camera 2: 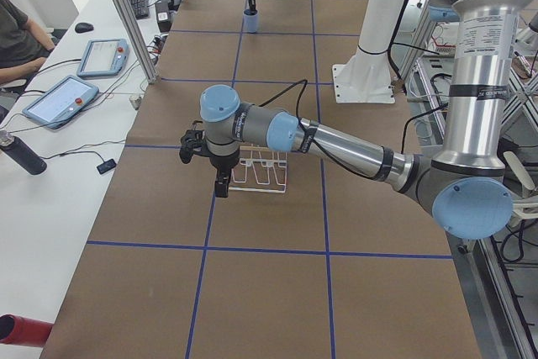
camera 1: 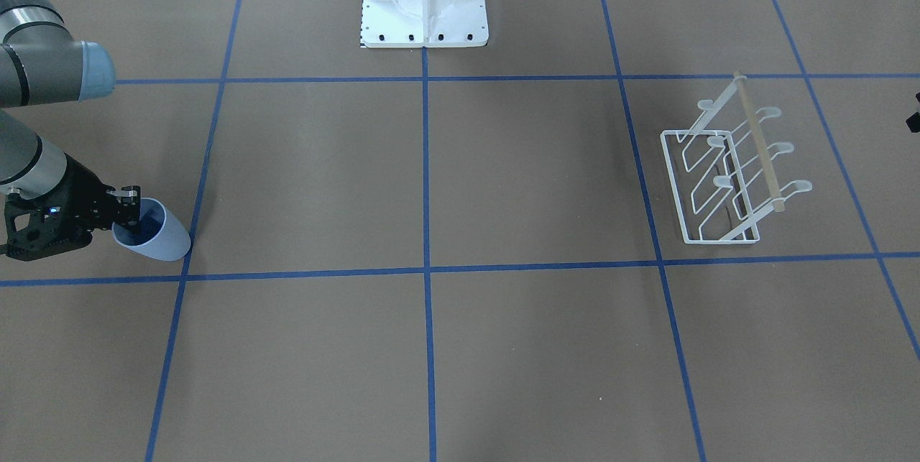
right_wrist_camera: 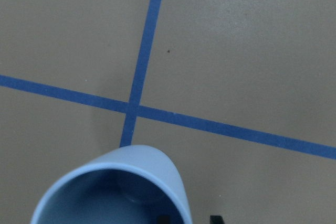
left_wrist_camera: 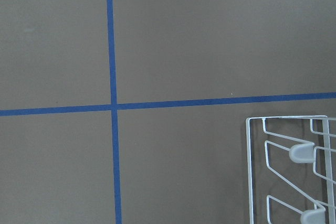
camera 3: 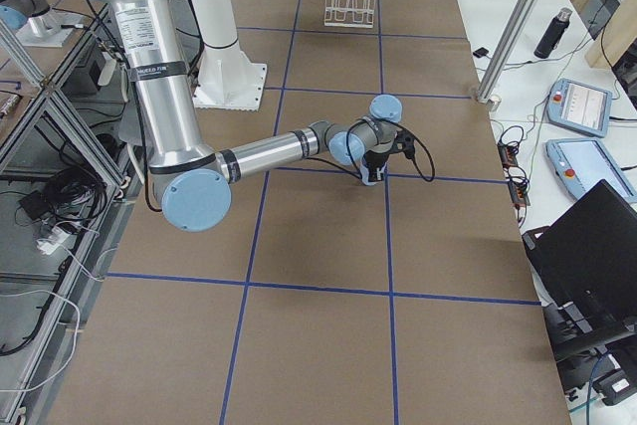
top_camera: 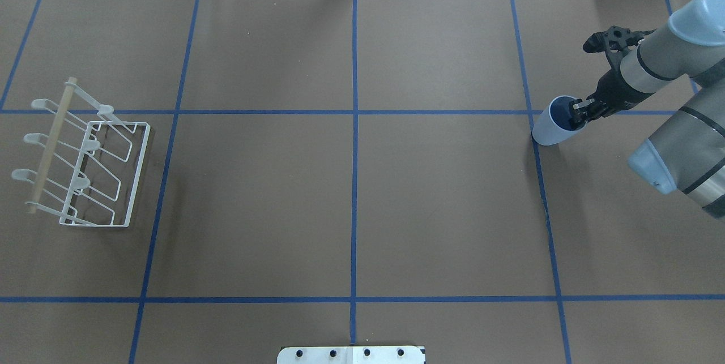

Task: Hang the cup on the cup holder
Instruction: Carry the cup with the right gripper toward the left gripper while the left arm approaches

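The right gripper [top_camera: 576, 112] straddles the rim of the cup [top_camera: 549, 131] (pinched tight? cannot tell). Next: lift it across to the cup holder [top_camera: 50, 146].

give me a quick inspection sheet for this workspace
surface: brown table with a blue tape grid
job's things: cup stands mouth up, far from the holder, whose prongs are bare
clutter: nothing seen
grippers: right gripper closing, its fingers straddling the cup's rim; left gripper near the holder, state unclear
cables: cable loops off the right wrist
surroundings: pedestal; person and tablets at a side bench
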Robot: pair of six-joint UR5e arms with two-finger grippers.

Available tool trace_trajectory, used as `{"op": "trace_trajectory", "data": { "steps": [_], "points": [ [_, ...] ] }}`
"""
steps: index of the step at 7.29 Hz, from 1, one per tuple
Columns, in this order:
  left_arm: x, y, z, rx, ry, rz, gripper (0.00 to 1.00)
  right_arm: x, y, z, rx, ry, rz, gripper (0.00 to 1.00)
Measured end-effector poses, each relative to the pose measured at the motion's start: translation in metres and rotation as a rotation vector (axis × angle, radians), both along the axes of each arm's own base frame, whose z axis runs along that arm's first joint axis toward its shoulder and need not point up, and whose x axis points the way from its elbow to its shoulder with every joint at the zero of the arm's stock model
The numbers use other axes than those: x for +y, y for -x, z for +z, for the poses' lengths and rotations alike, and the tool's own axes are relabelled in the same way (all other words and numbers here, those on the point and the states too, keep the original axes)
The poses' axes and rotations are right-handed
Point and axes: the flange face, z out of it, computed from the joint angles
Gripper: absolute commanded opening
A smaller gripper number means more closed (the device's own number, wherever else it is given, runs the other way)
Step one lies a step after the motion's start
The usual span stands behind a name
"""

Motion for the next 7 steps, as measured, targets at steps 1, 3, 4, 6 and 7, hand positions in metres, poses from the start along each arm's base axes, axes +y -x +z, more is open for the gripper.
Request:
{"op": "trace_trajectory", "data": {
  "steps": [1, 3, 4, 6, 7],
  "points": [
    [0.000, 0.000, 0.000, 0.000, 0.000, 0.000, 0.98, -0.003, -0.001, -0.013, -0.024, -0.001, -0.004, 0.00],
    [0.002, 0.000, -0.001, 0.006, 0.001, -0.002, 0.98, -0.025, -0.028, -0.060, -0.094, 0.037, 0.017, 0.00],
    [0.003, -0.002, -0.005, 0.026, -0.001, 0.003, 0.98, -0.030, -0.041, -0.081, -0.127, 0.054, 0.020, 0.00],
    [-0.006, -0.013, -0.035, 0.111, -0.033, 0.022, 0.98, -0.022, -0.046, -0.119, -0.204, 0.087, 0.033, 0.00],
    [-0.015, -0.027, -0.062, 0.166, -0.047, 0.013, 0.98, -0.015, -0.041, -0.137, -0.262, 0.105, 0.047, 0.00]
  ]
}}
